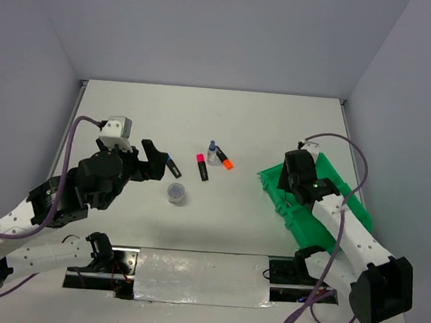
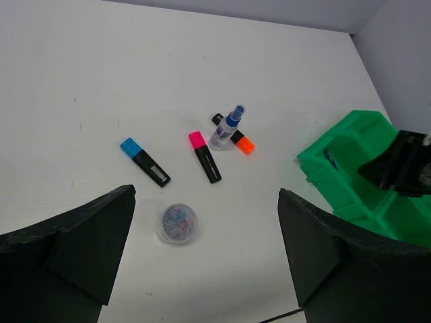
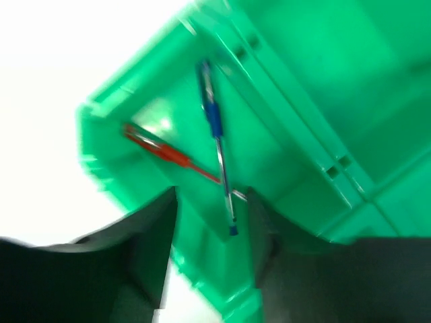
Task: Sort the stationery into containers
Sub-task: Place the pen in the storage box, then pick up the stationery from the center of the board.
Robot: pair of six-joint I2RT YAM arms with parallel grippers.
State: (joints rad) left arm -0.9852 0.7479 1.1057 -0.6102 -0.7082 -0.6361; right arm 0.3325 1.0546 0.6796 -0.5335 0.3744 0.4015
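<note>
Right gripper (image 3: 212, 202) spread, nothing held, over tray (image 3: 296, 101) — blue pen (image 3: 215, 124) and red pen (image 3: 172, 155) lie in one compartment. Left gripper (image 2: 205, 202) held wide, high above the table, well away from blue highlighter (image 2: 145, 161) near tub (image 2: 179, 223) — barrel should be pinched crosswise, mid-length.

Table: white matte top (image 1: 204, 123); it spans the enclosure and meets panels on the left, far and right sides.
Back wall: plain pale grey-blue panel (image 1: 226, 34), upright along the table's far edge.
Left wall: same plain panel (image 1: 19, 76), in slightly deeper shade.
Right wall: same plain panel (image 1: 416, 111), unmarked.
Near edge: crinkled silver strip (image 1: 201, 277) lying flat on the table, reflecting light in patches.
Light: even and diffuse from above; shadows on the table are soft and short.
</note>
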